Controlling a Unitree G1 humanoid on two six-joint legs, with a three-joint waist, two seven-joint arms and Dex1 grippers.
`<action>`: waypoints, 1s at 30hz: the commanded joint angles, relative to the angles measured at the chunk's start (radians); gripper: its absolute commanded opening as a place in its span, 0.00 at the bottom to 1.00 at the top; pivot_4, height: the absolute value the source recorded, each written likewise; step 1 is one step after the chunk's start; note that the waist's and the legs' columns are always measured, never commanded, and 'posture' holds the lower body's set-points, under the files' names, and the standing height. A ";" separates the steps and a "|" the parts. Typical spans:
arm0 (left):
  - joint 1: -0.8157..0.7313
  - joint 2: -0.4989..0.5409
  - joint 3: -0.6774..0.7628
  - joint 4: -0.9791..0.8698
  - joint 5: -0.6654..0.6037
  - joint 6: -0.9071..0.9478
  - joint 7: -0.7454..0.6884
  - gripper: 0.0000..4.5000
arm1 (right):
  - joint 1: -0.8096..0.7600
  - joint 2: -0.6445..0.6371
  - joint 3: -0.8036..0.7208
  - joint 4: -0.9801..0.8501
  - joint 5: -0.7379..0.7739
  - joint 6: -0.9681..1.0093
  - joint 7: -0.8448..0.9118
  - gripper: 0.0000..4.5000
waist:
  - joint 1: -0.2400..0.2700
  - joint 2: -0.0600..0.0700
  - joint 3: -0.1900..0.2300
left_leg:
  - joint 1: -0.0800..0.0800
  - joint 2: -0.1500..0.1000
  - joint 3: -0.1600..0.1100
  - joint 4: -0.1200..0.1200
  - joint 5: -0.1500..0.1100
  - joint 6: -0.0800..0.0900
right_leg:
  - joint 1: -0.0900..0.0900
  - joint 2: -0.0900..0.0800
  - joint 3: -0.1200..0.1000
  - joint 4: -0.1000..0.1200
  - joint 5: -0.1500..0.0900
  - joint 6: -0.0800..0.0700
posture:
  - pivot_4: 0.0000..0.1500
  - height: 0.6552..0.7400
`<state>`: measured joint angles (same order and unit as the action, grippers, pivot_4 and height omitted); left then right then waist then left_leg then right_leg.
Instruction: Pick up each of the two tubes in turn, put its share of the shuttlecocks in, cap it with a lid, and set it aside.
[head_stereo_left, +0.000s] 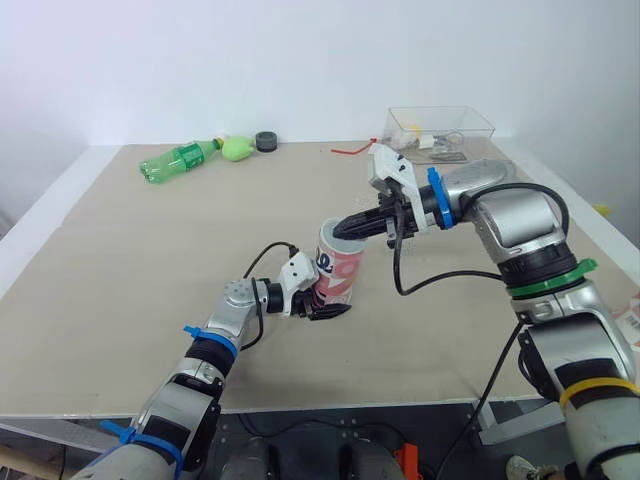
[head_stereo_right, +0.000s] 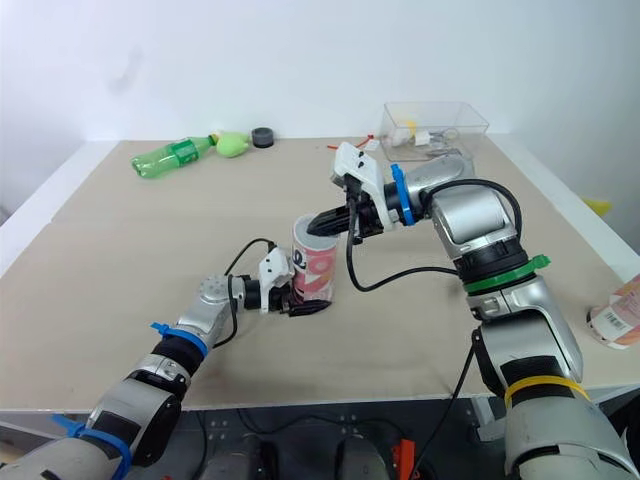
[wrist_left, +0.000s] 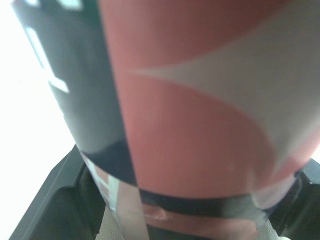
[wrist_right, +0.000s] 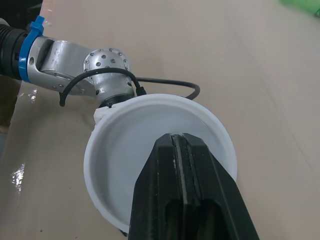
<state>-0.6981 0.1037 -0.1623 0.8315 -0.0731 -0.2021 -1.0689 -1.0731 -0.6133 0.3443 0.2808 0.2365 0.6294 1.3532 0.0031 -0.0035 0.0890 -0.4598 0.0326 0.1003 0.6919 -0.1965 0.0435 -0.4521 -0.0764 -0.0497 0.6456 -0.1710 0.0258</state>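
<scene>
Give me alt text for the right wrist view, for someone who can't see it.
The right tool, fingers shut together, reaches onto a round white lid over the tan table. Beyond the lid is the left arm's silver wrist.

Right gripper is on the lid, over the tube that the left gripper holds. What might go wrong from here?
1. The left gripper clamps the tube low, near its base. A push from the top may tip the tube or twist it out of the grip.
2. The right gripper, fingers shut, meets the lid with one narrow tip, so the lid may seat crooked or slide off.
</scene>
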 joint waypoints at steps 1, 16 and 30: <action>-0.019 -0.012 -0.004 -0.031 -0.003 -0.053 -0.001 0.81 | -0.004 0.017 0.081 0.010 -0.055 0.018 0.036 0.01 | 0.000 0.000 -0.004 | 0.000 0.000 0.000 0.000 0.000 0.000 | 0.000 0.000 0.000 0.000 0.000 0.000 | 0.00 1.00; -0.024 -0.018 0.004 -0.023 -0.003 -0.072 0.025 0.81 | -0.022 0.103 0.084 0.102 -0.161 -0.132 0.052 0.01 | 0.000 0.000 -0.020 | 0.002 0.002 0.000 0.000 0.000 -0.003 | 0.001 0.002 0.000 0.001 -0.003 -0.003 | 0.00 1.00; 0.040 0.020 0.022 -0.067 -0.020 -0.058 0.041 0.81 | 0.115 -0.051 -0.458 -0.074 0.260 0.191 -0.021 0.01 | 0.004 -0.001 -0.020 | 0.001 0.004 0.000 -0.001 0.001 -0.005 | 0.000 0.001 -0.001 0.000 0.000 -0.009 | 0.00 1.00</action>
<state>-0.6523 0.1280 -0.1565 0.8167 -0.0722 -0.2554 -1.0303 -0.9892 -0.6716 -0.0618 0.2723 0.4573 0.8084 1.3910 0.0074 -0.0042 0.0688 -0.4592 0.0365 0.1009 0.6908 -0.1957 0.0388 -0.4523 -0.0753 -0.0507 0.6455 -0.1716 0.0171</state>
